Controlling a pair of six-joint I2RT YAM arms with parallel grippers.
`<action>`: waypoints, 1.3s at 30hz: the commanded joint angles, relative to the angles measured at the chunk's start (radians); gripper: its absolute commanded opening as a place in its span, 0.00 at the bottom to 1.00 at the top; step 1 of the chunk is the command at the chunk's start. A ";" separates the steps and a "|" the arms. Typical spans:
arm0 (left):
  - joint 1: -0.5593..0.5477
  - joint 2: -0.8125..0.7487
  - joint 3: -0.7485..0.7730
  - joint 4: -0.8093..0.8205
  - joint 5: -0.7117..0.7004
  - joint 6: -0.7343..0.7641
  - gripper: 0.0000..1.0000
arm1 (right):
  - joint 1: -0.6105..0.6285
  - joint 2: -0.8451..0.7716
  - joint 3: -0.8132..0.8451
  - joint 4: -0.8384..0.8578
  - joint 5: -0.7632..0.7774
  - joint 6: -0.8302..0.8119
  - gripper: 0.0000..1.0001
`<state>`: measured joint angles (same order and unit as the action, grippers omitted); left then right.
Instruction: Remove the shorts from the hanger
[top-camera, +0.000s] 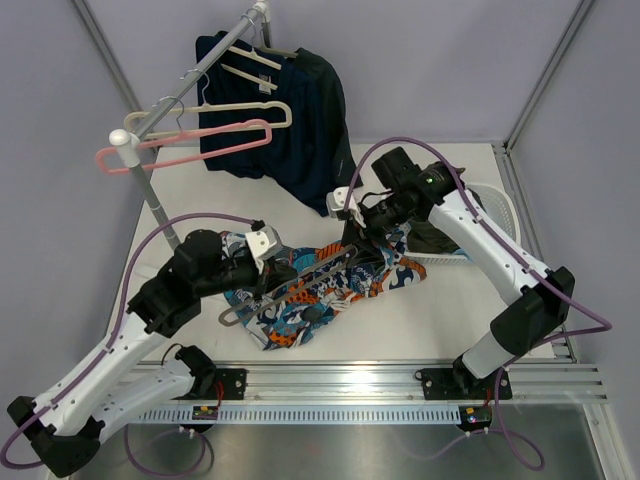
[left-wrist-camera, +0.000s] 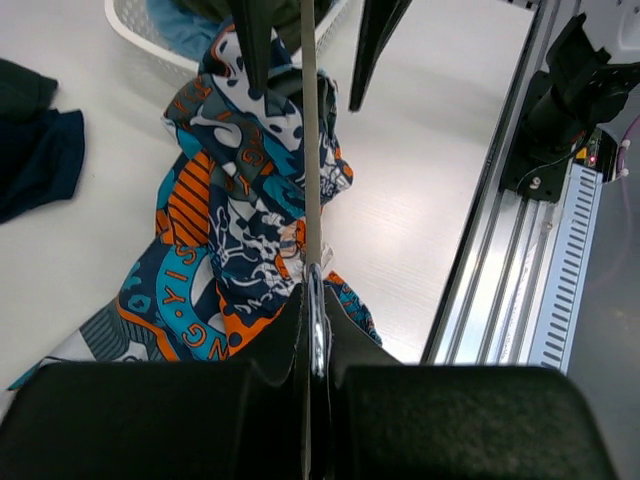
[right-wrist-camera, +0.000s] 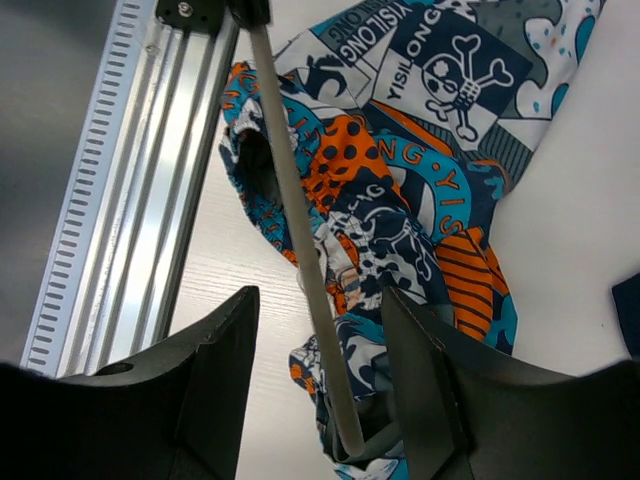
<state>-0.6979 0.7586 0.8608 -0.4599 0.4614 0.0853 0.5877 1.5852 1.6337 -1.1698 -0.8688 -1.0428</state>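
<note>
1. Nearest, the left fingers (left-wrist-camera: 313, 318) are pressed fully together on the thin bar of the hanger (left-wrist-camera: 310, 150). The left arm reaches low and forward over the worktop (top-camera: 430, 320).
2. Just beyond them, the shorts (left-wrist-camera: 230, 230) lie crumpled on the worktop, loose beneath that bar. They look like light, limp printed cloth, likely to sag and snag.
3. The hanger looks stiff and slim, so it seems the right thing to pin down. The cloth is probably best pinched at a thick fold or the waistband, clear of the bar.
4. Farther on, the right fingers (right-wrist-camera: 318, 300) stand partly apart, one on each side of the bar, gripping nothing. The right arm bends down from the far right, its wrist turned back toward the left arm.
5. Behind it, a white basket (top-camera: 500, 215) sits just beside the right arm. Dark clothes (top-camera: 300, 130) hang well apart at the back.
</note>
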 joint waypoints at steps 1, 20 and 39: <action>0.003 -0.039 0.017 0.076 0.039 -0.004 0.00 | -0.003 0.018 -0.021 0.062 0.102 0.035 0.60; 0.003 -0.064 -0.003 0.093 -0.177 -0.009 0.37 | -0.052 -0.002 0.077 -0.197 -0.136 -0.089 0.00; 0.003 -0.341 -0.020 0.024 -0.497 -0.082 0.99 | -0.348 0.050 0.165 0.229 0.131 0.450 0.00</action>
<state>-0.6926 0.4496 0.8555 -0.4187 0.0273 0.0341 0.2367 1.6028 1.7191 -1.1294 -0.7963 -0.8074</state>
